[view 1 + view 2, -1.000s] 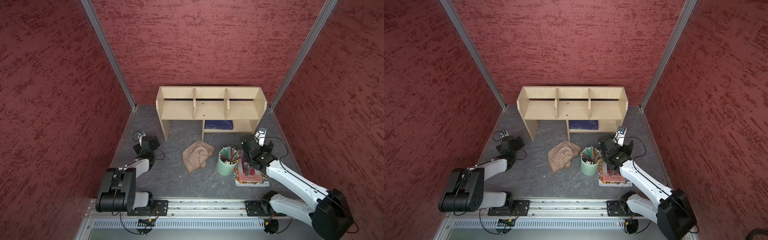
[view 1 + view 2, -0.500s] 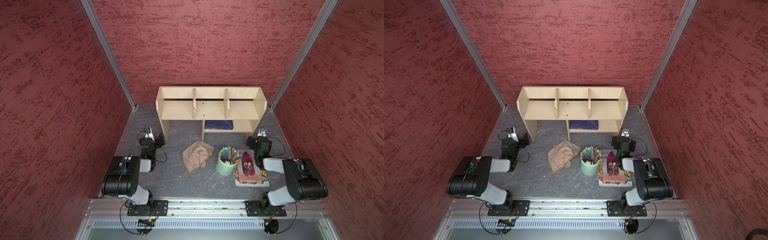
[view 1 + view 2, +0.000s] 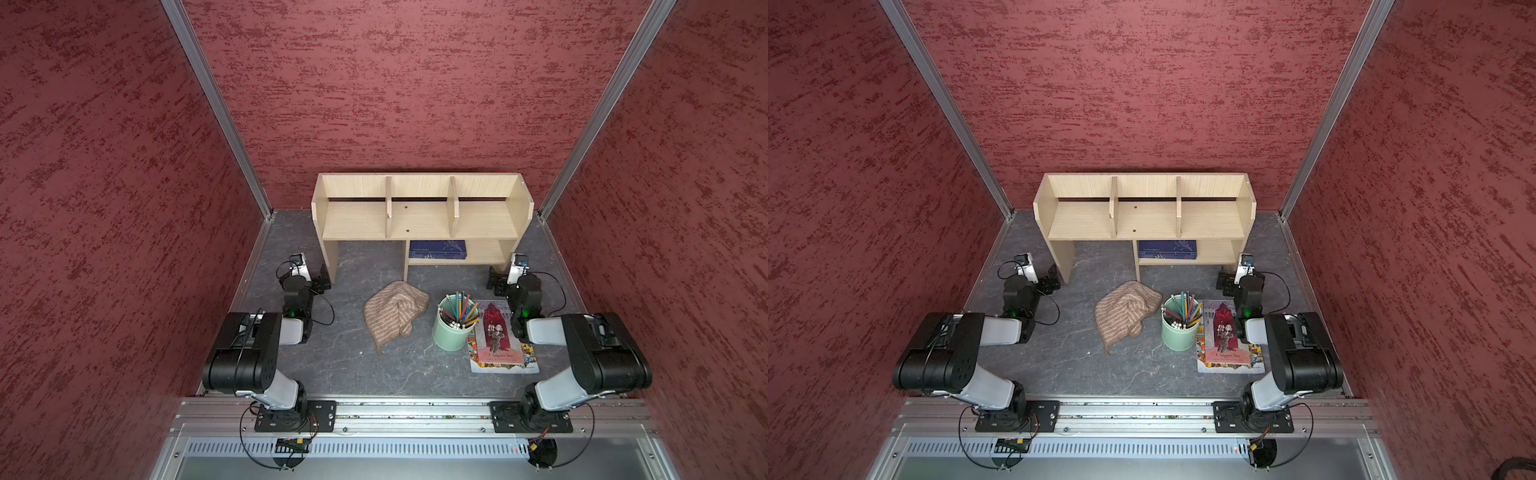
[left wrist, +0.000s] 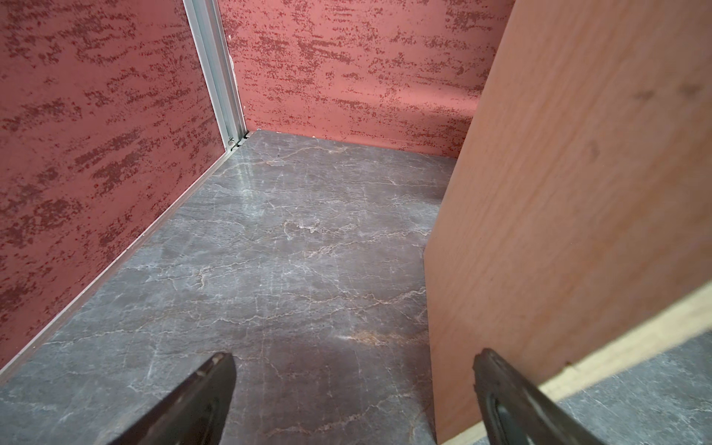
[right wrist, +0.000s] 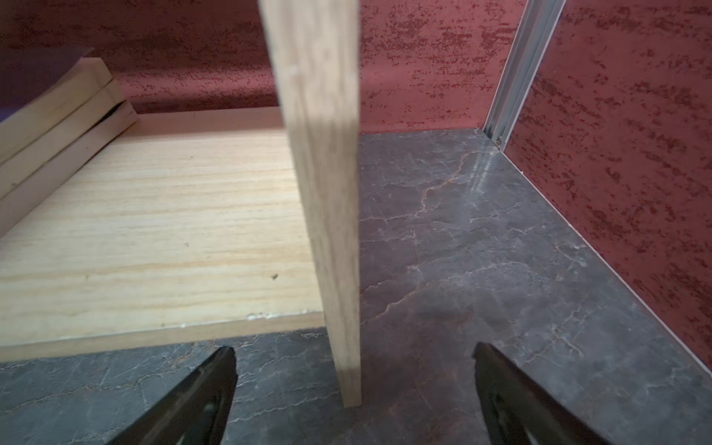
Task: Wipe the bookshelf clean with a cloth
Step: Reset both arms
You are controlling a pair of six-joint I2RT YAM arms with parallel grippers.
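Note:
The light wood bookshelf (image 3: 419, 216) (image 3: 1142, 216) stands at the back against the wall. The tan striped cloth (image 3: 395, 313) (image 3: 1125, 313) lies crumpled on the floor in front of it, touched by neither gripper. My left gripper (image 3: 323, 282) (image 3: 1052, 283) rests low beside the shelf's left leg, open and empty. In the left wrist view the gripper (image 4: 352, 358) faces bare floor, with the shelf's side panel (image 4: 558, 192) close by one finger. My right gripper (image 3: 495, 284) (image 3: 1224, 279) is open and empty at the right leg; in the right wrist view the gripper (image 5: 354, 350) has that upright panel (image 5: 323, 154) ahead between its open fingers.
A blue book (image 3: 436, 249) lies on the lower shelf (image 5: 154, 231). A green cup of pencils (image 3: 453, 328) stands right of the cloth, next to a colourful magazine (image 3: 498, 336) lying flat. Red walls enclose the grey marble floor (image 3: 353, 361) on three sides.
The right arm has pulled back from over the magazine and folded, its gripper now at the shelf's right leg. The left gripper has moved forward to the left leg. Both stayed open.

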